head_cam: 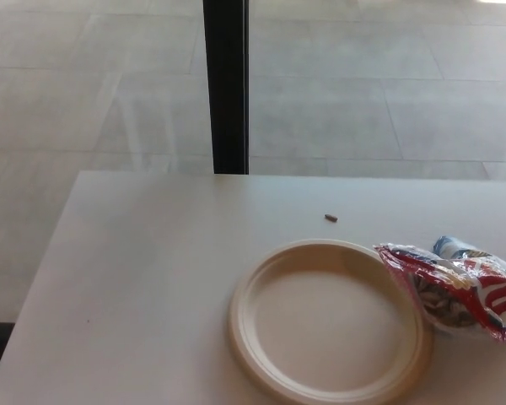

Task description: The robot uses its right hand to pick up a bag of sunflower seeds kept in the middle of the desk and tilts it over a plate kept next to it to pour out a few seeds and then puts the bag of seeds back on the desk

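Seed bag (pixel 455 291) lying flat on desk (pixel 152 278), touching right rim of empty plate (pixel 329 325). Neither robot hand visible; finger state unknowable. Approach from right of plate, grip bag mid-body, keep mouth upward. Stray seed (pixel 331 218) beyond plate.

Setting: an office or public building is suggested, though the exact kind cannot be told.
Floor: large pale grey floor tiles (pixel 337 110) are seen beyond the glass.
Window: a full-height glazed wall is indicated by a black vertical frame post (pixel 226 84) and faint reflections.
Furniture: a plain white surface (pixel 143 278) is set against the glazing.
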{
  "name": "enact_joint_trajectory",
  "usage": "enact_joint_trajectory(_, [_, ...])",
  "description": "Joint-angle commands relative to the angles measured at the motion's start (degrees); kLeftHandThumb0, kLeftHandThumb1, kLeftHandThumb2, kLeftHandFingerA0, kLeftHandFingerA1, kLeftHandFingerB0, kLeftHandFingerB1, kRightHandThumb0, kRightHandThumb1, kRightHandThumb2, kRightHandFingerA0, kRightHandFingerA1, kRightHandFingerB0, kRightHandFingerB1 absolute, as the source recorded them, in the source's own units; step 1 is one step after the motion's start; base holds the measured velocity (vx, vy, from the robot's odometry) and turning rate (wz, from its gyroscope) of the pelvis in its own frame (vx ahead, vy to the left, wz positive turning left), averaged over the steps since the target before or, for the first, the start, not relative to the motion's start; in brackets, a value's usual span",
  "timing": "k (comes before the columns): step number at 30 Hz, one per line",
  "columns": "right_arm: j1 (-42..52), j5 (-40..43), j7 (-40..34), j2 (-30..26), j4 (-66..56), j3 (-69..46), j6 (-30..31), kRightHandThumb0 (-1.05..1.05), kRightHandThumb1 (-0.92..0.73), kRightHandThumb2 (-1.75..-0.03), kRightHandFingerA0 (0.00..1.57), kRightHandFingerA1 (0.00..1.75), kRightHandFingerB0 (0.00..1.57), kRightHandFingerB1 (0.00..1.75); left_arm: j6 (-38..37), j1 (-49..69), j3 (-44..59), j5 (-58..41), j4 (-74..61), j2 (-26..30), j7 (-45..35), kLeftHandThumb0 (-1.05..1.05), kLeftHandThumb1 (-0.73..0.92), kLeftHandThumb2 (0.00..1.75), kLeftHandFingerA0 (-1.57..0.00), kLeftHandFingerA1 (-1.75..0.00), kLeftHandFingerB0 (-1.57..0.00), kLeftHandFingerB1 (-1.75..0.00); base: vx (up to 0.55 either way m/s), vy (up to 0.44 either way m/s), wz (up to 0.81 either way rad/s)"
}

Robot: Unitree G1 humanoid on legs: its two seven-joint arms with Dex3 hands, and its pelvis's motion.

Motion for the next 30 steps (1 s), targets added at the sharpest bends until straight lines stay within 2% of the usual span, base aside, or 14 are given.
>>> enact_joint_trajectory(1, [-1.33,-8.48,1.87,-3.09,4.28,5.03,-6.30,-0.63,-0.40,-0.81,0.06,0.52,0.00,0.35,-2.53,1.17,-0.89,-0.20,0.31,0.35,-0.50,-0.71,0.68,0.61,-0.40,-0.51,-0.34,-0.35,0.00,0.000,0.00])
enact_joint_trajectory(2, [-2.37,-9.97,1.44,-3.51,5.95,6.42,-7.21,-0.63,-0.57,-0.57,0.07,0.44,0.08,0.26,-2.85,1.26,-1.06,-0.16,0.46,0.35,-1.03,-0.73,0.69,0.61,-0.38,-0.51,-0.33,-0.35,0.00,0.000,0.00])
enact_joint_trajectory(3, [-3.09,-10.72,1.40,-3.77,6.41,7.25,-6.73,-0.65,-0.41,-0.80,0.03,0.46,0.07,0.28,-3.08,1.30,-1.34,0.10,0.51,0.42,-0.74,-0.72,0.69,0.61,-0.39,-0.50,-0.33,-0.34,0.00,0.000,0.00])
enact_joint_trajectory(4, [-3.74,-11.10,1.34,-3.89,7.38,7.78,-7.36,-0.59,-0.54,-0.60,0.05,0.40,0.09,0.23,-3.02,1.27,-1.45,0.13,0.69,0.40,-0.52,-0.71,0.69,0.61,-0.41,-0.50,-0.32,-0.34,0.00,0.000,0.00])
enact_joint_trajectory(5, [-4.33,-11.25,1.38,-3.90,8.11,8.18,-7.79,-0.59,-0.54,-0.58,0.05,0.39,0.09,0.24,-3.15,1.34,-1.59,0.14,0.78,0.38,-0.47,-0.72,0.69,0.61,-0.41,-0.50,-0.33,-0.34,0.00,0.000,0.00])
enact_joint_trajectory(6, [-4.57,-11.23,1.57,-3.94,8.29,8.41,-7.94,-0.62,-0.39,-0.80,0.03,0.37,0.02,0.30,-3.51,1.48,-1.96,0.44,0.84,0.35,-0.39,-0.72,0.70,0.61,-0.41,-0.49,-0.33,-0.34,0.00,0.000,0.00])
enact_joint_trajectory(7, [-4.81,-11.54,1.45,-4.00,8.46,8.78,-8.01,-0.63,-0.40,-0.81,0.02,0.35,0.02,0.30,-3.68,1.62,-2.41,0.66,0.68,0.31,-0.27,-0.71,0.70,0.62,-0.42,-0.52,-0.33,-0.35,0.00,0.000,0.00])
enact_joint_trajectory(11, [-4.95,-12.89,0.85,-4.03,7.46,9.56,-8.17,-0.64,-0.40,-0.80,0.02,0.35,0.01,0.31,-3.02,1.72,-2.93,0.14,0.55,0.04,-0.07,-0.67,0.70,0.61,-0.45,-0.52,-0.34,-0.35,0.00,0.000,0.00])
enact_joint_trajectory(13, [-5.92,-15.03,-0.26,-3.79,7.57,10.68,-8.03,-0.64,-0.41,-0.82,0.01,0.30,0.00,0.31,-3.46,1.69,-3.17,0.14,0.69,-0.43,0.46,-0.69,0.70,0.61,-0.42,-0.51,-0.33,-0.35,0.00,0.000,0.00])
enact_joint_trajectory(15, [-6.40,-16.01,-0.94,-3.35,7.41,11.12,-7.68,-0.72,-0.42,-0.78,0.00,0.16,0.08,0.25,-3.11,1.63,-2.89,-0.46,0.62,-0.78,0.65,-0.68,0.70,0.61,-0.42,-0.53,-0.34,-0.36,0.00,0.000,0.00])
enact_joint_trajectory(17, [-6.56,-16.27,-1.07,-3.11,7.68,11.09,-7.86,-0.73,-0.41,-0.76,0.00,0.13,0.09,0.24,-3.01,1.62,-2.92,-0.52,0.54,-0.82,0.83,-0.67,0.70,0.61,-0.42,-0.52,-0.34,-0.36,0.00,0.000,0.00])
enact_joint_trajectory(20, [-6.74,-18.36,-2.87,-1.48,7.71,12.45,-8.13,-0.78,-0.44,-0.75,0.00,0.03,0.09,0.13,-3.04,1.95,-3.07,-0.46,0.21,-0.94,0.91,-0.67,0.69,0.61,-0.46,-0.55,-0.35,-0.36,0.00,0.000,0.00])
enact_joint_trajectory(27, [-4.83,-22.98,-5.48,0.18,5.81,16.23,-12.23,-0.82,-0.47,-0.79,0.00,0.03,0.09,0.10,-2.91,2.04,-3.57,-0.21,0.46,-1.07,1.83,-0.68,0.69,0.61,-0.49,-0.56,-0.38,-0.36,0.00,0.000,0.00])
enact_joint_trajectory(30, [-4.35,-24.46,-6.04,0.76,4.89,17.62,-14.24,-0.79,-0.45,-0.79,0.00,0.08,0.03,0.10,-3.06,2.26,-3.87,0.04,0.71,-0.96,1.96,-0.69,0.68,0.61,-0.49,-0.56,-0.38,-0.37,0.00,0.000,0.00])
